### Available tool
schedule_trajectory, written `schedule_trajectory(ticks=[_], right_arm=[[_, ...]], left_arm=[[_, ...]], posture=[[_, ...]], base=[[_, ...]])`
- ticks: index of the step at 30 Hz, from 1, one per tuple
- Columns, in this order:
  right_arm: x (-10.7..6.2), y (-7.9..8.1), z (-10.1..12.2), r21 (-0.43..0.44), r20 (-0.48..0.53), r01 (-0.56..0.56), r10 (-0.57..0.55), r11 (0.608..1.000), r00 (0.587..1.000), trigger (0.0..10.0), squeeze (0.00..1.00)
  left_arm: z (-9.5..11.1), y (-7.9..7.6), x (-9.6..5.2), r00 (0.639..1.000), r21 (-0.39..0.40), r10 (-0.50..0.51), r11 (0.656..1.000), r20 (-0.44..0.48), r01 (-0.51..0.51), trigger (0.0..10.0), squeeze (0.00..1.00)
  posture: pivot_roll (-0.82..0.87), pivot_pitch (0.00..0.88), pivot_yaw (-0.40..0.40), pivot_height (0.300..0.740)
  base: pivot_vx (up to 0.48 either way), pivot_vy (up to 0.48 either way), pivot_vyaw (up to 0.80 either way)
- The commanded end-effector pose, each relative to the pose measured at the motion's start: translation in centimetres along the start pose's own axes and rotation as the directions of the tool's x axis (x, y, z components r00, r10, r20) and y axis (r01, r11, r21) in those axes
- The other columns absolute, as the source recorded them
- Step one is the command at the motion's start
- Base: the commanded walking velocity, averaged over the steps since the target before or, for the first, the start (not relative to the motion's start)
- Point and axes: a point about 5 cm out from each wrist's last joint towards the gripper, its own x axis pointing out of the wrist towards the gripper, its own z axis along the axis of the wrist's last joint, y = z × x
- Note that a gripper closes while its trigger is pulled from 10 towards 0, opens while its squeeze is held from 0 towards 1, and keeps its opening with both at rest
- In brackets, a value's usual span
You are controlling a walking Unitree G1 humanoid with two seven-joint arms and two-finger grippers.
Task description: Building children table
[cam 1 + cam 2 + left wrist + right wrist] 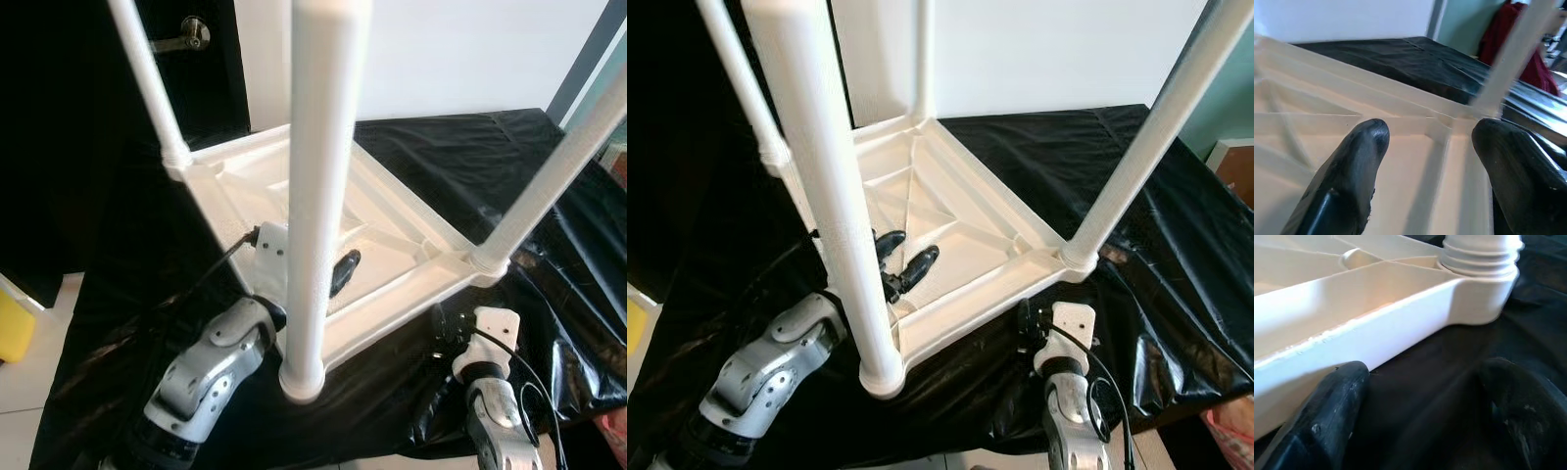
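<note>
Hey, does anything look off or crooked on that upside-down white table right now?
Nothing stands out. The table top lies flat, upside down on the black sheet, and each leg in view sits seated in its corner socket.

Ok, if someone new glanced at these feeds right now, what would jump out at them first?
The white table lying upside down on the black sheet, legs sticking up, with the nearest leg rising right before the camera. Next, the left gripper, open, reaching inside the ribbed underside near that leg. The right gripper, also open, sits low on the sheet just outside the near rim.
</note>
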Motion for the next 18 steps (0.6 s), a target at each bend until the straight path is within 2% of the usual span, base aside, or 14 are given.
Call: schedule_trajectory(ticks=[1,5,9,15,17,18], right_arm=[[0.6,1.2,0.6,0.028,0.033,-0.052,0.051,0.998,0.998,10.0,0.0],[2.3,1.3,0.5,0.033,0.029,-0.051,0.05,0.998,0.998,10.0,0.0],[3.8,1.0,1.1,0.046,0.043,-0.004,0.002,0.999,0.999,10.0,0.0],[4.2,0.8,1.4,0.049,0.056,0.012,-0.015,0.999,0.998,10.0,0.0],[3.7,0.6,1.1,0.037,0.062,0.0,-0.002,0.999,0.998,10.0,0.0],[3.3,0.5,1.0,0.023,0.069,-0.023,0.021,0.999,0.997,10.0,0.0]], left_arm=[[-0.7,-3.8,-0.4,0.899,-0.048,-0.437,0.899,-0.015,0.436,10.0,0.0],[-0.4,-4.4,0.2,0.905,-0.081,-0.426,0.902,0.01,0.425,10.0,0.0],[-0.1,-4.9,0.9,0.907,-0.077,-0.42,0.904,0.034,0.422,10.0,0.0],[-0.2,-5.1,1.4,0.911,-0.064,-0.411,0.908,0.039,0.413,10.0,0.0],[-0.4,-4.0,1.5,0.933,-0.018,-0.36,0.933,0.02,0.36,10.0,0.0],[-0.5,-2.7,1.3,0.948,0.014,-0.318,0.948,0.004,0.318,10.0,0.0]], posture=[[0.03,0.04,-0.01,0.74],[0.03,0.04,-0.002,0.74],[0.03,0.039,0.001,0.74],[0.03,0.041,-0.004,0.74],[0.03,0.041,-0.008,0.74],[0.03,0.043,-0.012,0.74]], base=[[0.0,0.0,0.0],[0.0,0.0,0.0],[0.0,0.0,0.0],[0.0,0.0,0.0],[0.0,0.0,0.0],[0.0,0.0,0.0]])
